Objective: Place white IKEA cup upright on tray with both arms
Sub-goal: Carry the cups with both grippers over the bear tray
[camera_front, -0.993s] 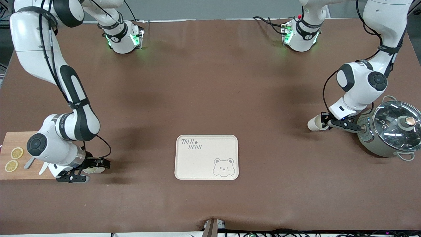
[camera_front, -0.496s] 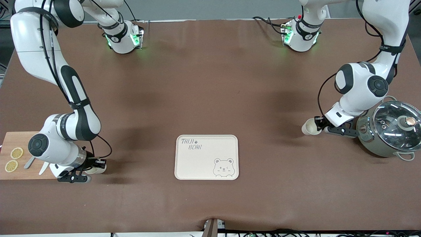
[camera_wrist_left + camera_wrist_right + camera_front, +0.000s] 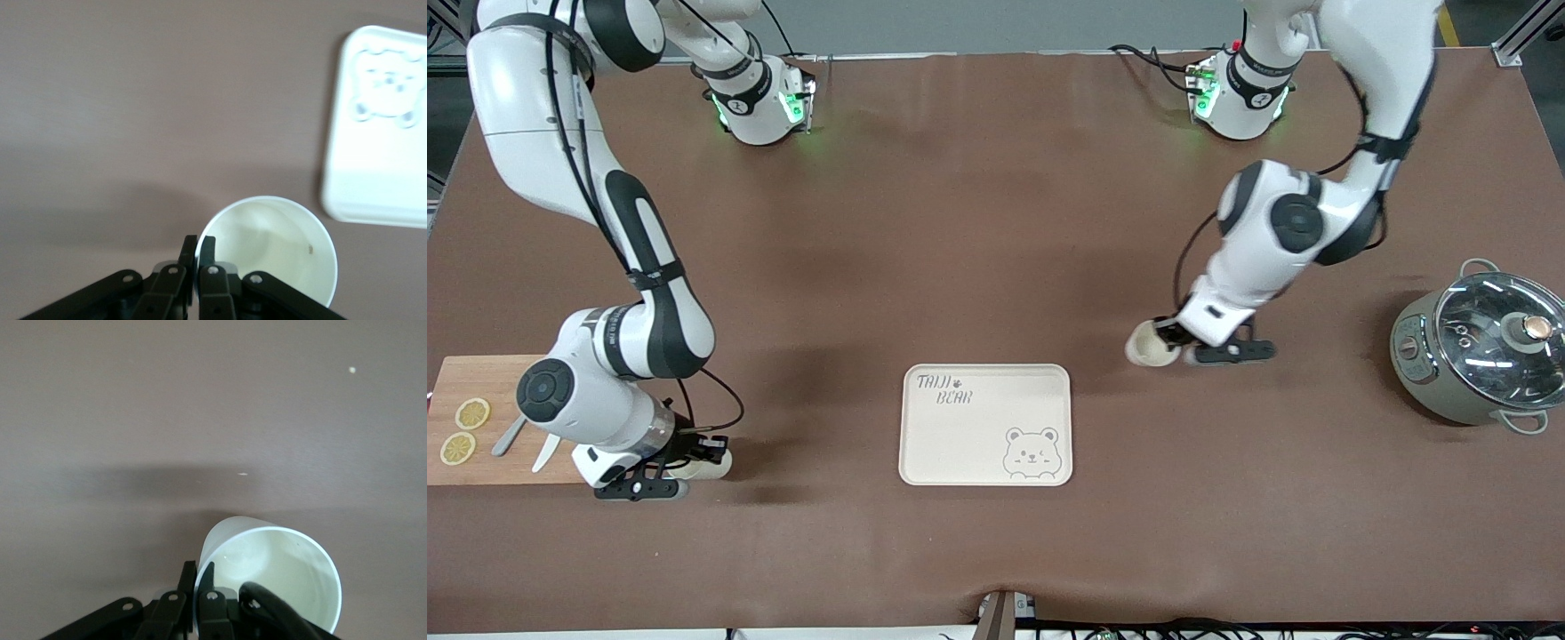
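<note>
Two white cups are in view. One cup [image 3: 1147, 349] hangs mouth-up over the bare table beside the tray's corner toward the left arm's end, and my left gripper [image 3: 1168, 335] is shut on its rim. In the left wrist view the fingers [image 3: 198, 248] pinch the wall of that cup [image 3: 277, 243], with the tray [image 3: 377, 133] close by. My right gripper [image 3: 694, 451] is shut on the rim of the second cup [image 3: 713, 464], low beside the cutting board. The right wrist view shows its jaws [image 3: 197, 577] clamped on this cup [image 3: 277, 577]. The cream bear tray [image 3: 960, 444] lies empty between them.
A grey pot with a glass lid [image 3: 1485, 356] stands at the left arm's end of the table. A wooden cutting board [image 3: 480, 378] with two lemon slices [image 3: 471, 413] and utensils lies at the right arm's end.
My left arm has carried its cup from beside the pot toward the tray. My right gripper has closed on its cup's rim and shifted slightly toward the tray.
</note>
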You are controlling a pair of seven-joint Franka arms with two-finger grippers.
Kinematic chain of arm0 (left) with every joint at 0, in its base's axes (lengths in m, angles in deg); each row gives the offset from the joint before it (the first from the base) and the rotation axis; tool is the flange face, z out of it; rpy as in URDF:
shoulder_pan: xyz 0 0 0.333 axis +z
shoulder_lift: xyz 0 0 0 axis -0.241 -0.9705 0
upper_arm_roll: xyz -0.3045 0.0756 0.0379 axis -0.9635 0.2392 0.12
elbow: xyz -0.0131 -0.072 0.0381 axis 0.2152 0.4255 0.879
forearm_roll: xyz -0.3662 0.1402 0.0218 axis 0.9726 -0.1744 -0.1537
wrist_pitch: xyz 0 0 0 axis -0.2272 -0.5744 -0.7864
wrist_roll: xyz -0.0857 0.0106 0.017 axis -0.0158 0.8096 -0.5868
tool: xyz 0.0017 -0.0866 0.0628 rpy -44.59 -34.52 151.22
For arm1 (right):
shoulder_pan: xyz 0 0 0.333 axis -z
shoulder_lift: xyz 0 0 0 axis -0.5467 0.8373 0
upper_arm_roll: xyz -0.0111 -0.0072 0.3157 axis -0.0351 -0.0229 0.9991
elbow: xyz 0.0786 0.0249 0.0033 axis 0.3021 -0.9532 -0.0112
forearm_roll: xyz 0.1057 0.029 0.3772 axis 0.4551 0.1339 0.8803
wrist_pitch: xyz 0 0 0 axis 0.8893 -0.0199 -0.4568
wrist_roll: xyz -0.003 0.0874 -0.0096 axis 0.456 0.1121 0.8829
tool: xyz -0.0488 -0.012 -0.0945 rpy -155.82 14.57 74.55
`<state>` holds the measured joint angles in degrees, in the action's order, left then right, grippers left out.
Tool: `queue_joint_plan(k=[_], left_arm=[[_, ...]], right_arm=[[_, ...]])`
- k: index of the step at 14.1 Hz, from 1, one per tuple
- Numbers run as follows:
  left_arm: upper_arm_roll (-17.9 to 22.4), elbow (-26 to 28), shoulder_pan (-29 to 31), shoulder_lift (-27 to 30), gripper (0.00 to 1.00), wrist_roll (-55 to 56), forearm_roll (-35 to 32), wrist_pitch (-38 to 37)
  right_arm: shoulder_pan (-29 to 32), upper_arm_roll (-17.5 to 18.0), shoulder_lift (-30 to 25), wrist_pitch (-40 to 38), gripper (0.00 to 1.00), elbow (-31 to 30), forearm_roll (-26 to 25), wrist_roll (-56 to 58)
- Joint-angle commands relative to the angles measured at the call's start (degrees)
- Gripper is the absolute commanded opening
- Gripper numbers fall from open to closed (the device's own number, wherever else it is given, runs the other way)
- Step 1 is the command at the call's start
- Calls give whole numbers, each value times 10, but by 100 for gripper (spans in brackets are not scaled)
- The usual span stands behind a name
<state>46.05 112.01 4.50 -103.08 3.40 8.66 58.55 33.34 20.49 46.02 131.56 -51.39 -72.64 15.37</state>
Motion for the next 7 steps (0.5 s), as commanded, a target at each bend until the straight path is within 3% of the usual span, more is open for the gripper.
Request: queue_joint_plan(k=[1,5,7], left_arm=[[4,-111,-56,-90,0,144,-69,-33],[7,-295,-119,-200,0,212,-123,-173],[10,-316,-130,-212,0,212,-123,-175]], right_arm=[[-26,0,-11,-11,0,5,-3,-53],[-81,-3,-10,-76,0,49,-7,-157],[-110,-4,-7,-92,0,66,-19,-211]])
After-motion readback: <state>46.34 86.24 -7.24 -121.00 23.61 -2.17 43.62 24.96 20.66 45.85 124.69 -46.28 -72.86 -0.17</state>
